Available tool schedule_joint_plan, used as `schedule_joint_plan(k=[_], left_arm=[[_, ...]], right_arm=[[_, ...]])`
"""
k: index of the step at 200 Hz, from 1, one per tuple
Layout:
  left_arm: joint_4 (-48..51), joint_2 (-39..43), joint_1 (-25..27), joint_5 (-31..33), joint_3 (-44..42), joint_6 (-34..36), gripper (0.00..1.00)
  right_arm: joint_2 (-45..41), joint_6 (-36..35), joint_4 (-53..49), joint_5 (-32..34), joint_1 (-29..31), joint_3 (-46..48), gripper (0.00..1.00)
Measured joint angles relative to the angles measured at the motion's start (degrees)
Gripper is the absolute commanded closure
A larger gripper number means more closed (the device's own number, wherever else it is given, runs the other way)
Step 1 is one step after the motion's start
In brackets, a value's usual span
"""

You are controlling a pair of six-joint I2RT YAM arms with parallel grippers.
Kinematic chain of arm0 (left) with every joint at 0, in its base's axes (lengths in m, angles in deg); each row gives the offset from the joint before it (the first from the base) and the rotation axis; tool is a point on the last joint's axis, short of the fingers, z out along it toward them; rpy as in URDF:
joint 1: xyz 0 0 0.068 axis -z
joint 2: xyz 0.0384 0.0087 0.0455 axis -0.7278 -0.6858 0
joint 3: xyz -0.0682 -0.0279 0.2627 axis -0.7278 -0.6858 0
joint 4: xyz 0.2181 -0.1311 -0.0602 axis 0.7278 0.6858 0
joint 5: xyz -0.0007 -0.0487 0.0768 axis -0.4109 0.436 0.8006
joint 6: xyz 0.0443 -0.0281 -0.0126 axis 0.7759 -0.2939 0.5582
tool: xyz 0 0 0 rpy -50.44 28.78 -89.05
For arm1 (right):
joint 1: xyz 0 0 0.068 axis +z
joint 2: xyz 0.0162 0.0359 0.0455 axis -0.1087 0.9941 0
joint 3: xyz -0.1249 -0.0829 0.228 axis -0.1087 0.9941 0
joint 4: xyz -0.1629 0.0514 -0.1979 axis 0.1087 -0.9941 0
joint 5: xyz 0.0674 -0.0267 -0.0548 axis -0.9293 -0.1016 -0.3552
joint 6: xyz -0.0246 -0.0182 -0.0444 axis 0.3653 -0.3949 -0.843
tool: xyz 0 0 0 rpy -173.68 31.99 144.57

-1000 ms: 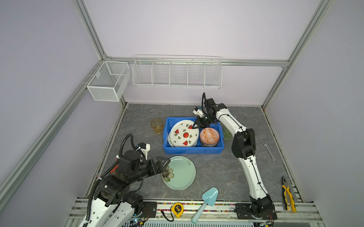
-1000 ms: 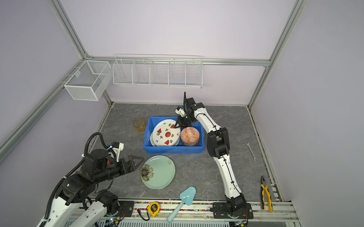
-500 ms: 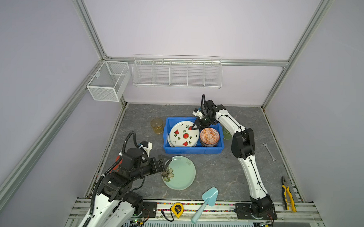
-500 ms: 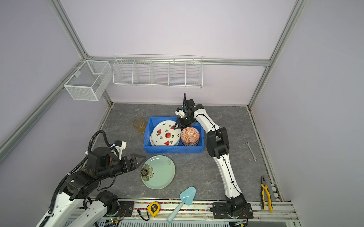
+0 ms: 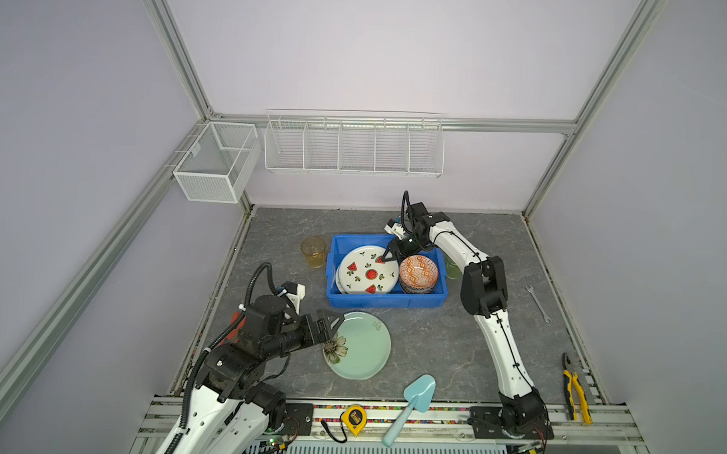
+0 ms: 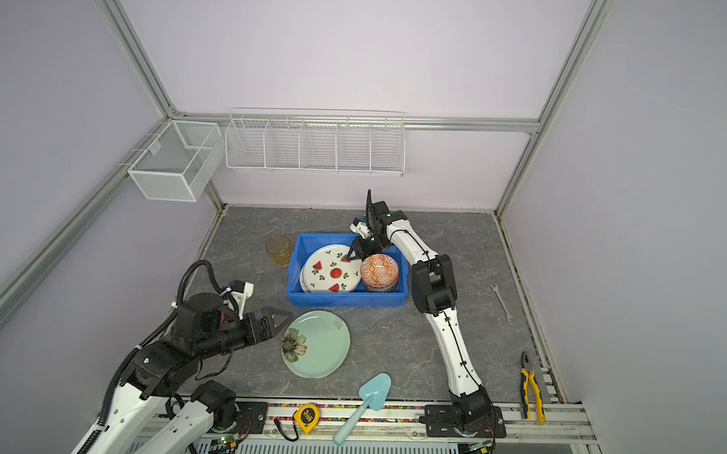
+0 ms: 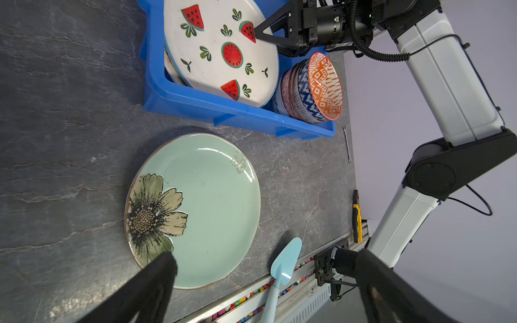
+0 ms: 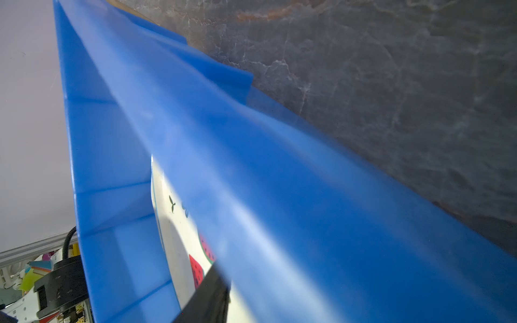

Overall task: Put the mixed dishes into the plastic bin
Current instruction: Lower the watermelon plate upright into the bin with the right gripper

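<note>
The blue plastic bin (image 5: 386, 301) holds the watermelon plate (image 5: 366, 272), tilted on another plate beneath it, and a stack of bowls (image 5: 419, 273) with an orange one on top. My right gripper (image 5: 390, 254) reaches into the bin from behind. Its fingers (image 7: 261, 29) stand a little apart, open, astride that plate's far rim. The mint green plate (image 5: 359, 345) with a flower lies on the table in front of the bin. My left gripper (image 7: 265, 279) is wide open at its flower edge, one finger over the rim. An amber cup (image 5: 313, 251) stands left of the bin. A green cup (image 5: 452, 269) stands right of it, partly behind the right arm.
A light-teal scoop (image 5: 416, 394) and a yellow tape measure (image 5: 355, 415) lie at the front rail. A wrench (image 5: 538, 302) and pliers (image 5: 574, 387) lie on the right. White wire baskets (image 5: 354, 146) hang on the back wall.
My left gripper stays at the mint plate's flower edge, still open. The right gripper stays at the watermelon plate's rim, its fingers spreading.
</note>
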Motion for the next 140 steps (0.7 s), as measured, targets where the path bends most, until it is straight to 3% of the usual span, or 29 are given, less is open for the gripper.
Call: schedule_joint_plan(k=[140], left_arm=[[-0.76, -0.48, 0.0, -0.24, -0.37, 0.17, 0.0]], right_arm=[[-4.31, -0.24, 1.07, 5.73, 0.02, 3.15, 0.57]])
